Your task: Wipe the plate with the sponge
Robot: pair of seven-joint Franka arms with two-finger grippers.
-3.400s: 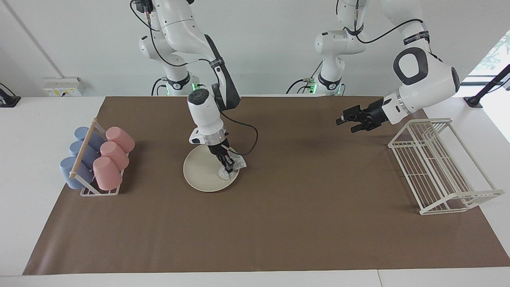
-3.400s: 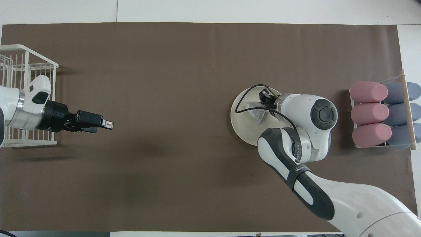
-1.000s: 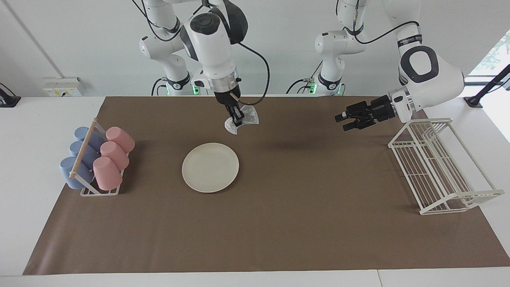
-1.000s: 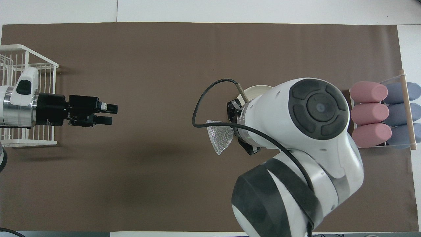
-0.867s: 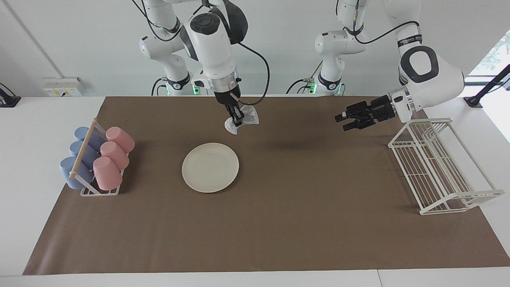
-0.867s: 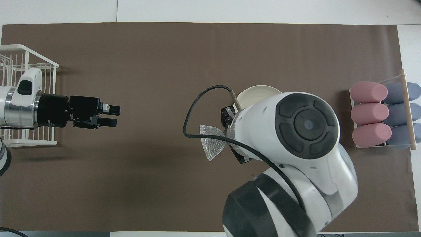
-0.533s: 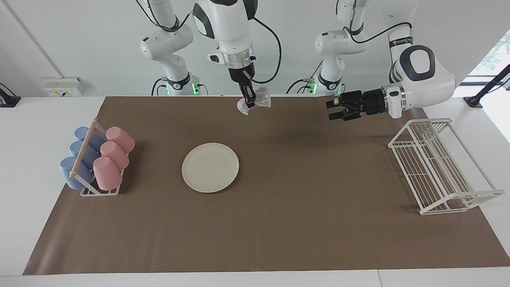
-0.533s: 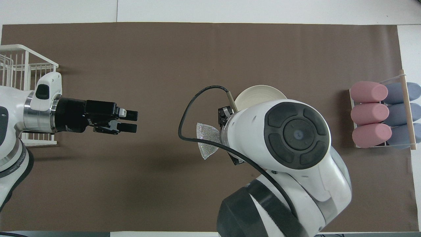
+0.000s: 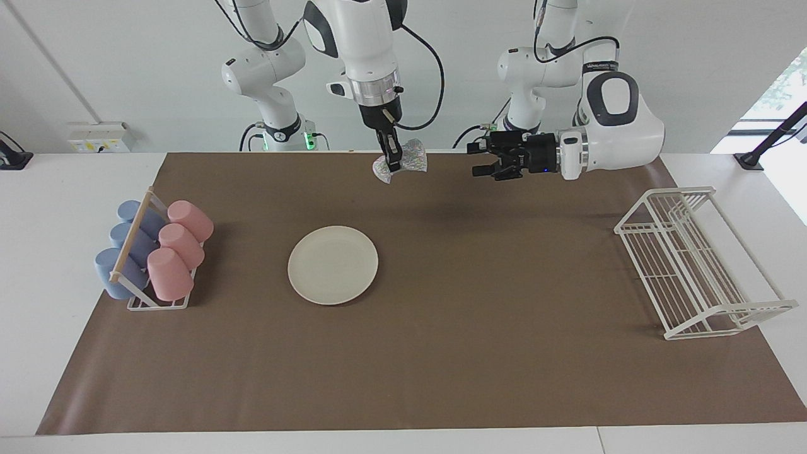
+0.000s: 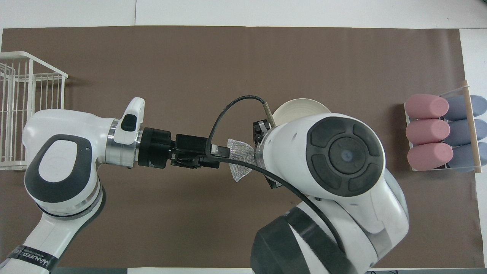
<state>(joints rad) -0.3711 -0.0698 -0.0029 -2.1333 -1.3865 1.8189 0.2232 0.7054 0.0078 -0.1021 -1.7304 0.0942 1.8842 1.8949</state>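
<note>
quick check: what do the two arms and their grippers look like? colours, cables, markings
Both arms are glossy white Frankas with dark grey-black joint caps and bands and silver wrist rings. The left gripper and right gripper are black, two-fingered. A black cable loops from the right wrist; another runs along the left upper arm. Small lettering on the black bands is unreadable. Green lights glow at both bases.

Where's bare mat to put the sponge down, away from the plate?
Widest free patch: mat between the plate and the wire rack, running out to the edge farthest from the robots. A narrower strip lies between plate and cup rack. Crowded: both grippers meet high over the robots' edge.
</note>
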